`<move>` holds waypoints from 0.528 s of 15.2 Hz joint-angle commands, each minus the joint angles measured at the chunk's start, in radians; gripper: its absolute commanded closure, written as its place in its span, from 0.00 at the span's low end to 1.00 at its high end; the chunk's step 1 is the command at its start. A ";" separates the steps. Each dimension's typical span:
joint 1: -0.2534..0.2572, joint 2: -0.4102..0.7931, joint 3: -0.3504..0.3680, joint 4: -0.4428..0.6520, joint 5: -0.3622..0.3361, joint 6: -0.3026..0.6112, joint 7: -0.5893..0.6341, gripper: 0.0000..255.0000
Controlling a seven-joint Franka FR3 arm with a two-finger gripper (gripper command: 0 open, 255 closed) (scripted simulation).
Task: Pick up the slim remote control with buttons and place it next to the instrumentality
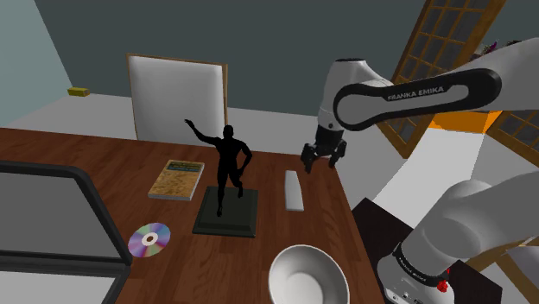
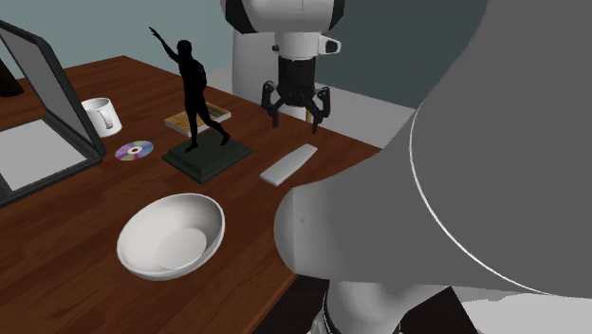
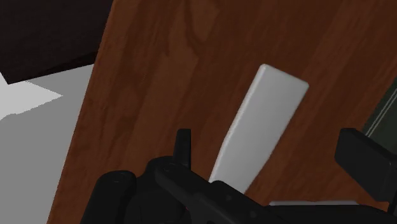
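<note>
The slim remote (image 1: 294,190) (image 2: 288,164) (image 3: 261,127) is a plain pale grey bar lying flat on the wooden table (image 1: 104,155) near its edge. My black gripper (image 1: 321,162) (image 2: 295,119) (image 3: 273,153) hangs a little above the remote's far end. It is open, fingers well apart, touching nothing. In the wrist view the remote lies between and beyond the two fingers. A black human figure statue (image 1: 226,168) (image 2: 194,90) on a dark square base stands just beside the remote, toward the shoulder view's left.
A white bowl (image 1: 307,276) (image 2: 171,235) sits near the table's front edge. A book (image 1: 176,180) (image 2: 197,118), a CD (image 1: 149,240) (image 2: 134,150), a white mug (image 2: 101,115) and an open laptop (image 1: 43,216) (image 2: 38,85) lie beyond the statue. A white framed panel (image 1: 177,95) stands behind the table.
</note>
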 commanded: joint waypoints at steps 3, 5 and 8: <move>-0.044 0.155 0.063 0.002 -0.006 0.174 0.161 0.00; -0.069 0.237 0.091 0.015 -0.025 0.251 0.246 0.00; -0.108 0.367 0.124 0.045 -0.078 0.359 0.386 0.00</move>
